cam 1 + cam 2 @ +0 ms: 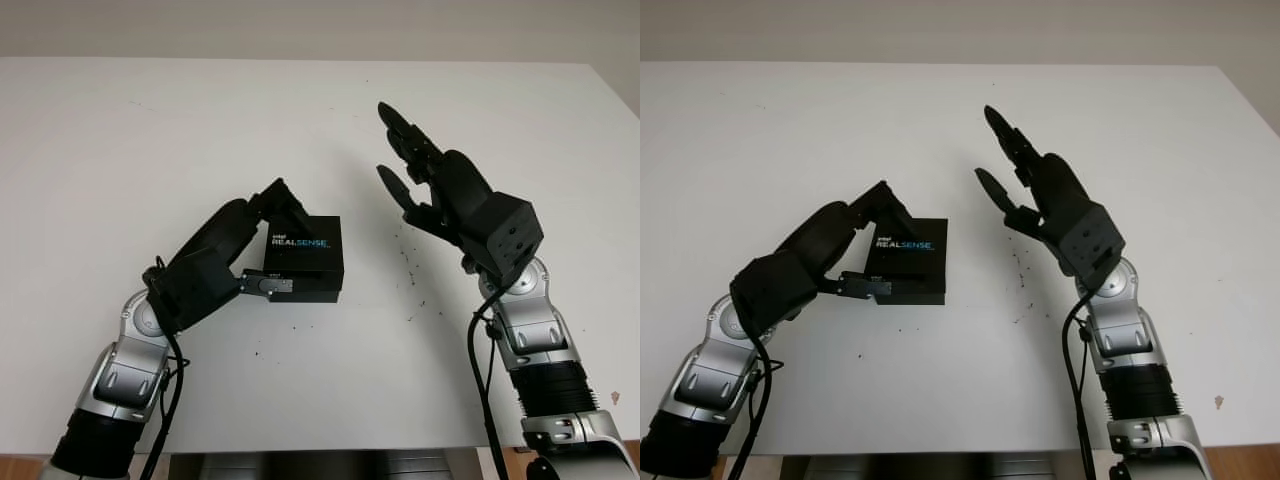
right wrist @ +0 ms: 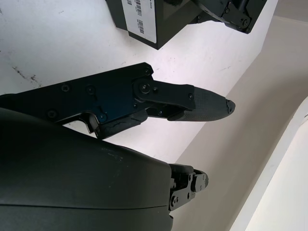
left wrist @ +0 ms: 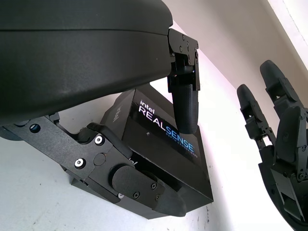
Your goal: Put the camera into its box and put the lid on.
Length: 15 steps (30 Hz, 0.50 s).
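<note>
Closed box (image 1: 305,258) gripped by left hand (image 1: 262,250), fingers clamped on lid and side; right hand (image 1: 425,175) open, holding nothing, hovering nearby; lid should be seated flush

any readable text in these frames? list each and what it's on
"intel REALSENSE": top face of the black box, which the left hand holds on the white table.
Small line under that logo: too blurred to read.
White barcode sticker on the box's side: print too small to read.
Right hand, open above the table: no text.
</note>
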Each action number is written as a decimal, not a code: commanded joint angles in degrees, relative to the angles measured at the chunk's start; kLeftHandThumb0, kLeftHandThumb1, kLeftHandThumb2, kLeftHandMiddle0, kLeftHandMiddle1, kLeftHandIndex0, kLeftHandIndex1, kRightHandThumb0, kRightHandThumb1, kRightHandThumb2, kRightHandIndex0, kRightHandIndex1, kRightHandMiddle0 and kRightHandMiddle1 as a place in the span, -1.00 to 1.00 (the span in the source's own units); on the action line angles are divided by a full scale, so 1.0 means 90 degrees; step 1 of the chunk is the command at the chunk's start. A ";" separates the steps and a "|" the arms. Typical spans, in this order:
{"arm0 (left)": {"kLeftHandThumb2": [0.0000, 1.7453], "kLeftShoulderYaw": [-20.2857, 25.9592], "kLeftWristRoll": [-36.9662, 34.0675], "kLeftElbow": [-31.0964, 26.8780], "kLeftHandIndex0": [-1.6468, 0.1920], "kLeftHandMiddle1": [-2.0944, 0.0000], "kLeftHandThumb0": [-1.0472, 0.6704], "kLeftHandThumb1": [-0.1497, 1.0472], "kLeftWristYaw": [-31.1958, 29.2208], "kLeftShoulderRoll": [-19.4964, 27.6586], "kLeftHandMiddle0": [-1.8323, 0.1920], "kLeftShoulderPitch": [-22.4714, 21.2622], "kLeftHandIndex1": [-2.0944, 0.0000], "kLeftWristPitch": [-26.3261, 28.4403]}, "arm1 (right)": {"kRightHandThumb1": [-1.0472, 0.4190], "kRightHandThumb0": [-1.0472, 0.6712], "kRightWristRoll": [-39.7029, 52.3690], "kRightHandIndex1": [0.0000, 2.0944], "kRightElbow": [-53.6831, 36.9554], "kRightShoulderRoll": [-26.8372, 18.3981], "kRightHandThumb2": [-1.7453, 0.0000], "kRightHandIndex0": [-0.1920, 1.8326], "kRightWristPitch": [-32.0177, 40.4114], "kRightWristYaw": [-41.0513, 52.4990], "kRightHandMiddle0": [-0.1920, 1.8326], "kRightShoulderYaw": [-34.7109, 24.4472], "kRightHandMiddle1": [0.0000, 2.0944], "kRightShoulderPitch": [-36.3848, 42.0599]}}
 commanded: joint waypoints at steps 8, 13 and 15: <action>-0.63 0.0036 -0.0057 0.0023 0.71 -0.79 -0.14 1.00 0.0066 -0.0011 0.59 0.0047 -0.67 -0.0217 | -1.00 -0.58 0.0068 -0.95 -0.0001 -0.0021 0.39 -0.75 -0.0106 0.0040 -0.76 -0.0028 -0.95 -0.0083; -0.63 0.0030 -0.0060 -0.0007 0.70 -0.78 -0.14 1.00 0.0070 -0.0021 0.59 0.0054 -0.67 -0.0158 | -1.00 -0.56 0.0052 -0.95 0.0013 -0.0058 0.39 -0.75 -0.0166 0.0058 -0.76 -0.0027 -0.95 -0.0067; -0.63 0.0024 -0.0054 -0.0014 0.70 -0.78 -0.14 1.00 0.0072 -0.0022 0.59 0.0060 -0.67 -0.0152 | -1.00 -0.56 0.0091 -0.95 -0.0019 -0.0050 0.39 -0.76 -0.0094 0.0091 -0.77 -0.0038 -0.96 -0.0062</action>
